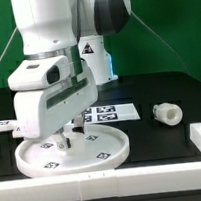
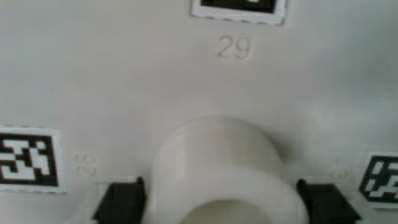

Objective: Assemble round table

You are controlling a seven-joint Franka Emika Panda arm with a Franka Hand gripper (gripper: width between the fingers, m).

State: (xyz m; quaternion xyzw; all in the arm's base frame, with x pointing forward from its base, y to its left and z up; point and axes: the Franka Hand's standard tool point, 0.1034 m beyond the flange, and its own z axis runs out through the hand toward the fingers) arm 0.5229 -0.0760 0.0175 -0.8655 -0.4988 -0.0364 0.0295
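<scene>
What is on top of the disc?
The gripper, its fingers flanking a white stub at the middle of the disc. The stub's base is covered, so whether it is loose cannot be seen.

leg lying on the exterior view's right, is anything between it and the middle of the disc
Yes, the tool itself: it is down over the middle of the disc, fingers either side of a raised stub there. Between the leg and the disc nothing upright shows; only the flat marker board lies nearby.
</scene>
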